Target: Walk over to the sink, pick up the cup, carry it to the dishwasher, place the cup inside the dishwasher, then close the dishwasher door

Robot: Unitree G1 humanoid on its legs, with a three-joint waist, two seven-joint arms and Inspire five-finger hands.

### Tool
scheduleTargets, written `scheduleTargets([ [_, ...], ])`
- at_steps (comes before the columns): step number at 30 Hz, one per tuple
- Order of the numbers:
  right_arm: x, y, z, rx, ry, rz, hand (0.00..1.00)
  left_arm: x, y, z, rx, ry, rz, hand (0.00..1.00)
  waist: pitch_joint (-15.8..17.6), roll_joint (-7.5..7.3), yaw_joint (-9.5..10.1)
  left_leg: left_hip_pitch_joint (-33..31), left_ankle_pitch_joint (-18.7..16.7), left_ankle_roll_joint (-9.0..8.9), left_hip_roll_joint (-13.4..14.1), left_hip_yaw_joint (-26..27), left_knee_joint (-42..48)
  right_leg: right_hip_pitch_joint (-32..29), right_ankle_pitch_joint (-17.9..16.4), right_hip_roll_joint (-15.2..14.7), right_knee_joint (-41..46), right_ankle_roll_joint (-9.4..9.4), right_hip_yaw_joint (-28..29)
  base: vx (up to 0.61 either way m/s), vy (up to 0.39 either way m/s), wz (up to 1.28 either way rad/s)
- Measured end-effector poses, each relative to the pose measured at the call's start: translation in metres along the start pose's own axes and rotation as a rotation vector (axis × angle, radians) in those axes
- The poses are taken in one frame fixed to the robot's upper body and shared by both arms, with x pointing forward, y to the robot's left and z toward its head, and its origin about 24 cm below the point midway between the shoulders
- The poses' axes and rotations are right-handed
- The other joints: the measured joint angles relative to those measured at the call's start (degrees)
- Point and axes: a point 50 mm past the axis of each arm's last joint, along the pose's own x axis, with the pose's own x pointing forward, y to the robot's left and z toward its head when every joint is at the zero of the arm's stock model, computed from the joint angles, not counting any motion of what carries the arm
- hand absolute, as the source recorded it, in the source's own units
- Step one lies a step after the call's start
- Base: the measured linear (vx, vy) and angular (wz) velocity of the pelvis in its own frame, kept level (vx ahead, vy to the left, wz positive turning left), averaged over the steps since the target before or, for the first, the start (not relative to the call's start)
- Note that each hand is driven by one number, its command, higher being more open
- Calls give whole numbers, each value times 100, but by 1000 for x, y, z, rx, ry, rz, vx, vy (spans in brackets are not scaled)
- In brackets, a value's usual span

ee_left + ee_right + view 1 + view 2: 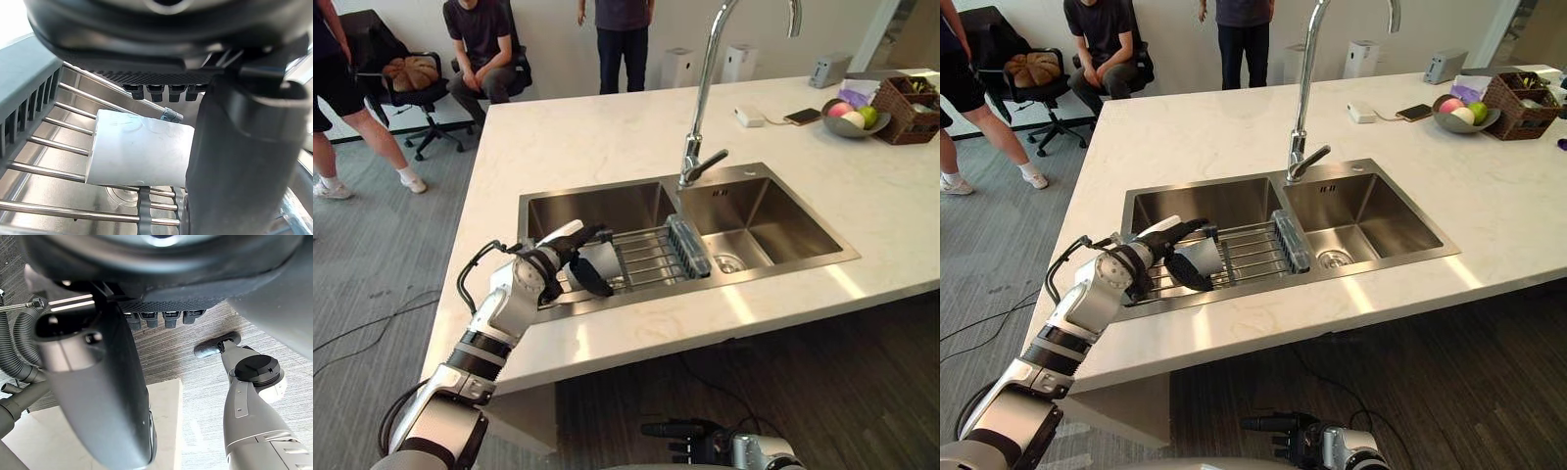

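Reaching into the left basin of the sink [597, 208], the left hand [548, 266] was over the near-left end of the wire rack [646, 257] that spanned that basin. The cup [599, 262], white, lay on its side on the rack's bars. The hand's fingers were spread over the cup and the thumb hung beside it, so the hand was open and not yet holding it. The left wrist view had the cup resting across the bars, its open end pointing away from the thumb.

A grey slotted piece [689, 245] capped the rack's right end, at the divider between the two basins. The faucet [705, 108] rose from the sink's back rim, its lever pointing toward the right basin.

The right hand [695, 439] hung low below the counter's near edge, over the dark floor, with fingers straight and nothing in them.

Toward the far-right corner of the counter [607, 137] sat a grey bowl [842, 129] of fruit, touching a brown basket [901, 122]. A phone [802, 116] and a small white block [749, 117] sat just left of the bowl.

Beyond the counter's far edge, one person [484, 44] sat in an office chair and another [622, 34] stood beside them.
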Motion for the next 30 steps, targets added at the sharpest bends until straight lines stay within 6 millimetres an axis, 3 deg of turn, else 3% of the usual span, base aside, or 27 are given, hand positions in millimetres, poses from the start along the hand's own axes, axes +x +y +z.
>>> scheduleTargets([
  [16, 0, 3, 3, -1, 10, 12, 100, 16, -7, -20, 54, 179, -47, 100, 5, -28, -80, 17, 9, 17, -3, 126, 0, -58, 69, -4, -26, 40, 148, -25, -7, -4],
  [30, -1, 7, 7, -3, 56, 35, 100, 20, -11, -17, 174, 255, -75, 100, 16, -54, -144, 56, 6, 17, -1, 143, 0, -29, 70, -1, -28, 43, 172, -2, -1, 0],
])
